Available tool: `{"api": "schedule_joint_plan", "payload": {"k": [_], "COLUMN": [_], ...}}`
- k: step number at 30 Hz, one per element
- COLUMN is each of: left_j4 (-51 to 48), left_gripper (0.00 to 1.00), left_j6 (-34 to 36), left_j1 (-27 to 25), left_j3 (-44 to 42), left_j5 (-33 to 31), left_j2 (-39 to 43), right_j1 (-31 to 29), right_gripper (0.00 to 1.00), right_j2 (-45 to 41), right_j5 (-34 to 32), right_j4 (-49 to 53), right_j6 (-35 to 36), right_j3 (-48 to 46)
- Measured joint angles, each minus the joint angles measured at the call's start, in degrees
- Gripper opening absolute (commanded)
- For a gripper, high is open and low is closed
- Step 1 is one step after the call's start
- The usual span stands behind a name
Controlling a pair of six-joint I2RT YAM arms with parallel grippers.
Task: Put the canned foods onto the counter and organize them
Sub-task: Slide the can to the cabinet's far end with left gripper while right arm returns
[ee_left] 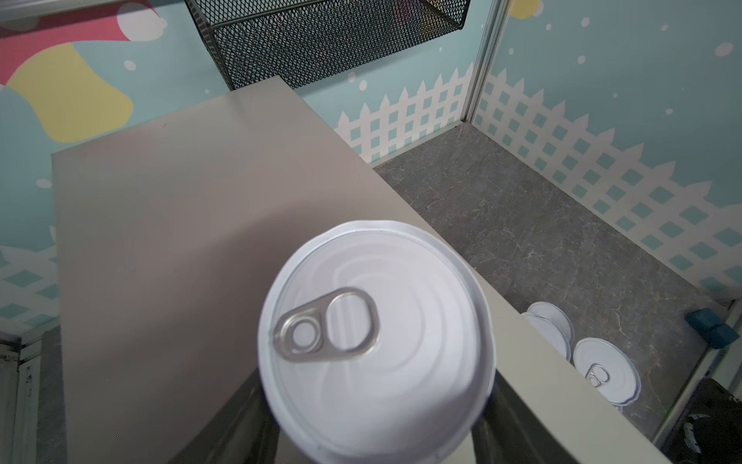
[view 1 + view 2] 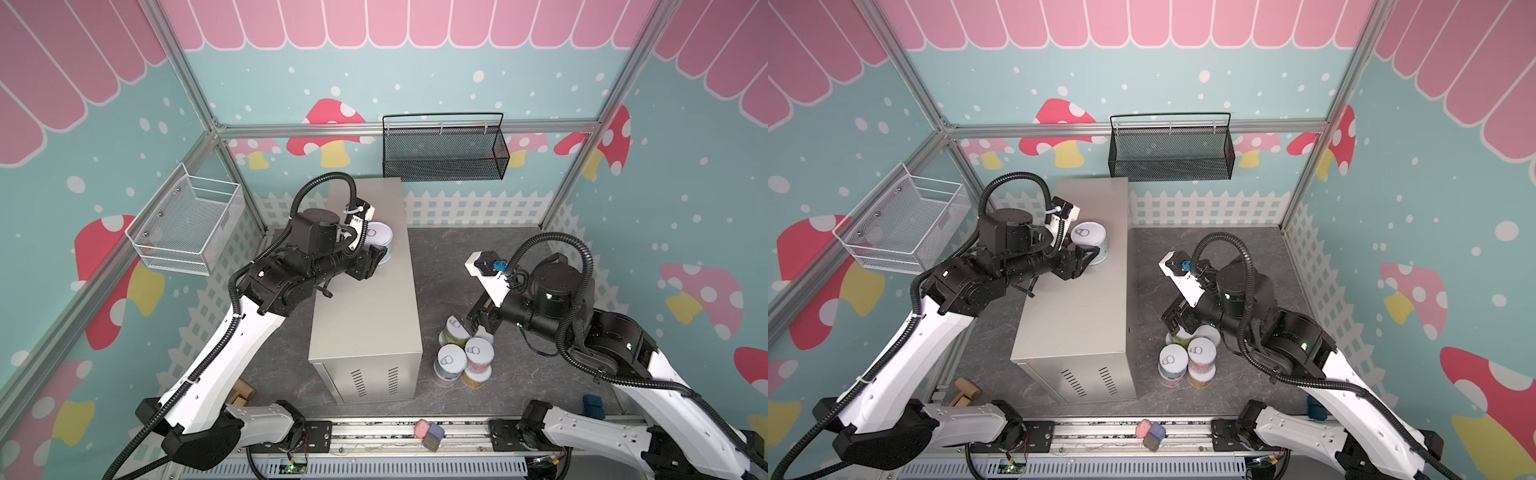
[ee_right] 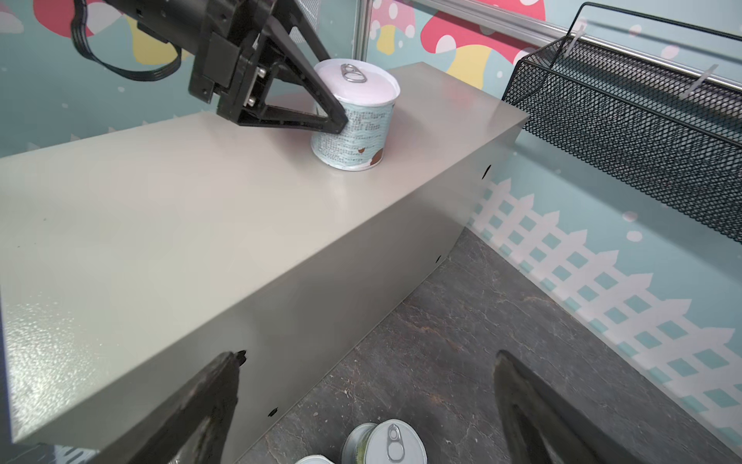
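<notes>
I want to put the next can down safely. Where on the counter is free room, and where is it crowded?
The counter top is bare from the light blue can, gripped by the left gripper in the far half, down to the vent-slot end. Crowded: the floor right of the counter, where cans cluster under the open right gripper.

A black mesh basket [image 2: 444,153] and a white mesh basket [image 2: 187,224] hang well apart, with wooden blocks [image 2: 242,395] lying near the front.
</notes>
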State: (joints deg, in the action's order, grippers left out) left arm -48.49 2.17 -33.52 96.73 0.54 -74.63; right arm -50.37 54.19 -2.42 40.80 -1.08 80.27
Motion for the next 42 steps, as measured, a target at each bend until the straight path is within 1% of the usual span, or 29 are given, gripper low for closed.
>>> {"api": "schedule_joint_plan", "payload": {"k": [4, 6, 13, 16, 19, 25, 28, 38, 42], "left_j4": [2.21, 3.41, 4.63, 5.29, 5.64, 6.29, 6.32, 8.96, 9.6], "left_gripper": [0.8, 0.8, 0.76, 0.71, 0.69, 0.69, 0.69, 0.69, 0.69], "left_j6": [0.26, 0.26, 0.59, 0.68, 1.05, 1.14, 1.31, 2.62, 2.89], "left_j1": [0.0, 0.0, 0.09, 0.46, 1.53, 5.25, 7.74, 15.67, 17.35], "left_j3": [0.07, 0.17, 0.94, 1.31, 2.05, 3.58, 5.77, 14.25, 18.64], "left_j5": [-0.42, -0.57, -0.57, -0.44, 0.13, 1.29, 1.88, 3.52, 3.43], "left_j2": [-0.52, -0.52, -1.62, -2.43, -3.43, -5.35, -7.61, -17.68, -22.08], "right_j1": [0.02, 0.02, 0.02, 0.02, 0.02, 0.02, 0.02, 0.02, 0.0], "right_gripper": [0.99, 0.99, 0.99, 0.99, 0.99, 0.99, 0.99, 0.99, 0.99], "right_j2": [0.0, -0.02, -0.13, -0.2, -0.33, -1.64, -2.4, -5.95, -8.11], "right_j5": [0.81, 1.07, 1.99, 2.08, 2.08, 2.23, 2.45, 2.49, 2.45], "right_j4": [-1.25, -1.73, -3.1, -3.48, -3.98, -6.19, -7.87, -12.74, -14.27], "right_j6": [0.17, 0.2, 0.17, 0.17, 0.22, 0.94, 1.2, 0.61, 0.11], "right_j3": [-0.39, -0.44, -2.25, -3.08, -3.43, -6.14, -8.76, -17.66, -20.33]}}
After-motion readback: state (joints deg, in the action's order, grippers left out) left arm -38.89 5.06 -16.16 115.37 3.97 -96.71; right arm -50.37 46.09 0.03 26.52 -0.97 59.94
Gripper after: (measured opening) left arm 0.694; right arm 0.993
